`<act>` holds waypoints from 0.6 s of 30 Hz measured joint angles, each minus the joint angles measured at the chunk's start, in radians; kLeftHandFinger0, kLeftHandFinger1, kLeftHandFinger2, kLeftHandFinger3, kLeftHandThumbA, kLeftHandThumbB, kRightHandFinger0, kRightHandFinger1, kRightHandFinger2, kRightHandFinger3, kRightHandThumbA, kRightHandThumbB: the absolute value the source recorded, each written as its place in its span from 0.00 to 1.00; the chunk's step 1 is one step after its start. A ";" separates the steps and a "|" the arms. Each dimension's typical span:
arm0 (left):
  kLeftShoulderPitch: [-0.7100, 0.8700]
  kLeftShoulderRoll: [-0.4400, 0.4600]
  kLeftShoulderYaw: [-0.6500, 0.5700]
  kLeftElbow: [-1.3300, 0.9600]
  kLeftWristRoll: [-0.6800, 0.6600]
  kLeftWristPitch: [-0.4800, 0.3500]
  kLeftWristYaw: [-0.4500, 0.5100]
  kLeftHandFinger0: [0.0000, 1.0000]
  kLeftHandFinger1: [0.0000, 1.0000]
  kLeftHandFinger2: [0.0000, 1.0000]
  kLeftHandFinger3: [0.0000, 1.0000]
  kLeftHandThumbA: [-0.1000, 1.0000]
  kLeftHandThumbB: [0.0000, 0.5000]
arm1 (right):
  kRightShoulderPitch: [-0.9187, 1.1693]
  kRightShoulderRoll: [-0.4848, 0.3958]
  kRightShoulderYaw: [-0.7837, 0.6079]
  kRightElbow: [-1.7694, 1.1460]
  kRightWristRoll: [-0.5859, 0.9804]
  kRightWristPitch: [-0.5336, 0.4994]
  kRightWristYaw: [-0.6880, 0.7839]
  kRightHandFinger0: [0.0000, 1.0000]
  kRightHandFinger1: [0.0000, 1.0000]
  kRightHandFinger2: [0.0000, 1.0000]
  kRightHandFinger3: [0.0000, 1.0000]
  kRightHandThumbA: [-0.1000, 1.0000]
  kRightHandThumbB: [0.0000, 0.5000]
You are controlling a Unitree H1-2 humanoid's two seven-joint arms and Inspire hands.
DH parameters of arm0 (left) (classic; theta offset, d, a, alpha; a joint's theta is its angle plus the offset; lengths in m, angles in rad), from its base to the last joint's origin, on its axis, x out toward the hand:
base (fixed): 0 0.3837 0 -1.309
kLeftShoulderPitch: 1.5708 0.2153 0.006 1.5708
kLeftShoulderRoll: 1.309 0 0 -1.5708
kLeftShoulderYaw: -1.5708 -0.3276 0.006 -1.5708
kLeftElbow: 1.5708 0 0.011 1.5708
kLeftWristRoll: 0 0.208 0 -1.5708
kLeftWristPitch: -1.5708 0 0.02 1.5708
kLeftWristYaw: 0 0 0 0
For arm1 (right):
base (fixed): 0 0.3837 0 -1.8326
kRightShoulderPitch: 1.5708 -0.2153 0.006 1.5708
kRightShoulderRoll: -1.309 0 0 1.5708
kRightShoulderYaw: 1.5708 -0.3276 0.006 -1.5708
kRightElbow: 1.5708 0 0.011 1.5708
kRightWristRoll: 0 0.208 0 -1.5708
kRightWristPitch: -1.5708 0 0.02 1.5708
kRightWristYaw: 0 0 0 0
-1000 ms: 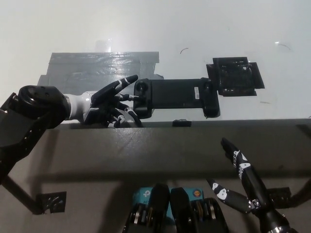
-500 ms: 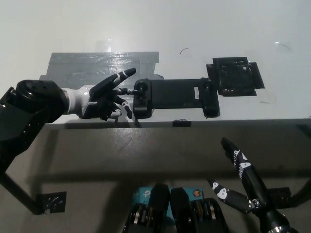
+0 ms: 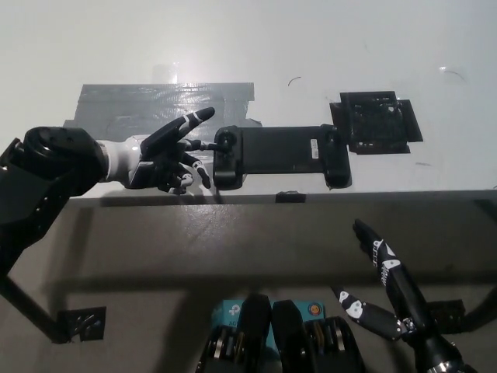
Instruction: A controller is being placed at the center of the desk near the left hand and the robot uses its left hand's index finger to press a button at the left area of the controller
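Black controller, long and flat, lies crosswise near the middle of the white desk, close to the desk's near edge. Its left grip carries a round button or stick cap, toward which the left hand is directed. The left hand holds nothing; its fingers are spread, 1 fingertip raised above and to the left of the grip, another reaching the grip's left edge, though contact cannot be confirmed. Behind the left hand a patch of grey tape is stuck flat on the desk. Just beyond the controller's right end a square black pad lies on the desk. A small black clip sits on the desk's near edge. The right hand rests low at the lower right, below the desk edge, fingers apart and empty.
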 measured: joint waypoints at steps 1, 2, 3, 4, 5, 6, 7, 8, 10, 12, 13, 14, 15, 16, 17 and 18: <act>0.000 0.000 0.000 0.001 0.001 0.000 0.000 0.00 0.16 0.44 1.00 1.00 0.90 | 0.000 0.000 0.000 0.000 0.000 0.000 0.000 1.00 1.00 1.00 1.00 0.68 0.44; 0.000 0.000 0.000 0.002 0.002 0.000 0.000 0.00 0.18 0.44 1.00 1.00 0.90 | -0.001 0.000 0.000 0.000 0.000 0.000 0.000 1.00 1.00 1.00 1.00 0.68 0.44; 0.001 0.000 0.000 0.003 0.005 0.000 0.000 0.00 0.17 0.44 1.00 1.00 0.90 | -0.001 0.000 0.000 0.000 0.000 0.000 0.000 1.00 1.00 1.00 1.00 0.67 0.44; 0.001 0.000 0.000 0.004 0.006 0.000 0.000 0.00 0.17 0.43 1.00 1.00 0.90 | -0.002 0.000 0.000 0.000 0.000 0.000 0.000 1.00 1.00 1.00 1.00 0.67 0.45; 0.001 0.000 0.000 0.007 0.008 0.000 0.000 0.00 0.14 0.41 1.00 1.00 0.90 | -0.003 0.000 0.000 0.000 0.000 0.000 0.000 1.00 1.00 1.00 1.00 0.67 0.45; 0.002 0.000 0.000 0.010 0.010 0.000 0.000 0.00 0.13 0.40 1.00 1.00 0.90 | -0.003 0.000 0.000 0.000 0.000 0.000 0.000 1.00 1.00 1.00 1.00 0.67 0.45; 0.002 0.000 0.000 0.012 0.011 0.000 0.000 0.00 0.12 0.40 1.00 1.00 0.89 | -0.003 0.000 0.000 0.000 0.000 0.000 0.000 1.00 1.00 1.00 1.00 0.67 0.45; 0.003 0.000 0.001 0.012 0.011 0.000 0.000 0.00 0.13 0.40 1.00 1.00 0.89 | -0.003 0.000 0.000 0.000 0.000 0.000 0.000 1.00 1.00 1.00 1.00 0.67 0.46; 0.004 -0.001 0.002 0.011 0.012 0.000 0.000 0.00 0.18 0.45 1.00 1.00 0.89 | -0.004 0.000 0.000 0.000 0.000 0.000 0.001 1.00 1.00 1.00 1.00 0.68 0.46; 0.005 -0.001 0.003 0.011 0.015 0.000 0.000 0.01 0.20 0.47 1.00 1.00 0.89 | -0.004 0.000 0.000 0.000 0.001 0.000 0.001 1.00 1.00 1.00 1.00 0.68 0.46; 0.005 -0.001 0.003 0.011 0.016 0.000 0.000 0.00 0.22 0.49 1.00 1.00 0.87 | -0.004 0.000 0.000 0.000 0.001 0.000 0.001 1.00 1.00 1.00 1.00 0.68 0.46; 0.005 -0.002 0.004 0.012 0.017 0.000 0.000 0.01 0.23 0.50 1.00 1.00 0.86 | -0.004 0.000 0.000 0.000 0.001 0.000 0.001 1.00 1.00 1.00 1.00 0.68 0.45; 0.005 -0.002 0.005 0.012 0.018 0.000 -0.001 0.03 0.25 0.51 1.00 1.00 0.86 | -0.005 0.000 0.000 0.000 0.001 0.000 0.001 1.00 1.00 1.00 1.00 0.68 0.45; 0.005 -0.003 0.006 0.012 0.020 0.000 -0.001 0.06 0.28 0.53 1.00 1.00 0.85 | -0.005 0.000 0.000 0.000 0.001 0.000 0.001 1.00 1.00 1.00 1.00 0.68 0.45; 0.006 -0.004 0.009 0.011 0.025 0.000 -0.001 0.10 0.31 0.55 1.00 1.00 0.86 | -0.007 0.000 0.000 0.000 0.000 0.000 0.001 1.00 1.00 1.00 1.00 0.68 0.45; 0.006 -0.004 0.009 0.010 0.027 0.000 -0.001 0.13 0.34 0.57 1.00 1.00 0.86 | -0.008 0.000 0.000 0.000 0.000 0.000 0.001 1.00 1.00 1.00 1.00 0.68 0.45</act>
